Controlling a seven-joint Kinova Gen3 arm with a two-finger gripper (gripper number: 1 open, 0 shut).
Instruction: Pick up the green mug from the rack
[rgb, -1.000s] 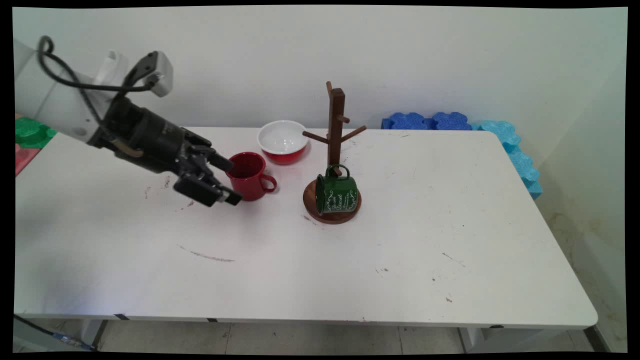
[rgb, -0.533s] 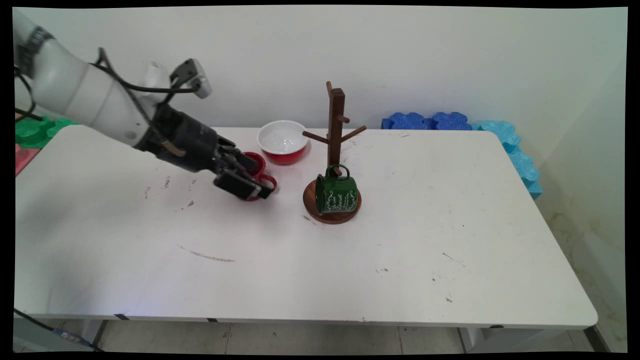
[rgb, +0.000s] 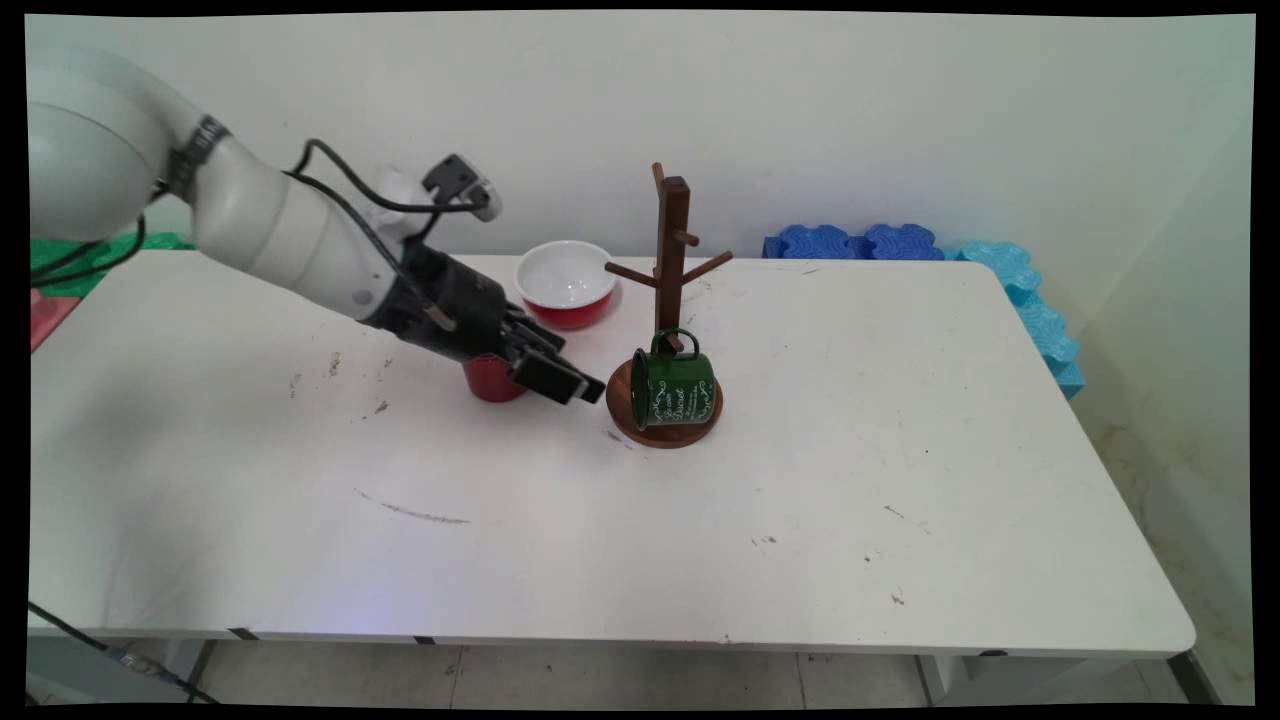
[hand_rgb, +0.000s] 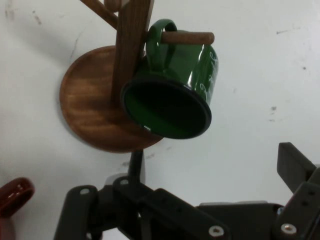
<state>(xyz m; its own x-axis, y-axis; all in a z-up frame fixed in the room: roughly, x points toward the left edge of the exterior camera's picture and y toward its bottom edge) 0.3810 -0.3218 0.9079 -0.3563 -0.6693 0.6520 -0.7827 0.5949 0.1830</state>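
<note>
white table (rgb: 900, 480), gripper (rgb: 575, 378) beside green mug (rgb: 673, 385)

Two mugs — one green mug (rgb: 674, 384) hanging on the single mug tree (rgb: 670, 300), one red mug (rgb: 492, 379) left of it — plus one bowl (rgb: 565, 282) behind.

White table (rgb: 700, 520), red and white bowl (rgb: 565, 283) at back, blue foam pieces (rgb: 1030, 300) along wall
</note>
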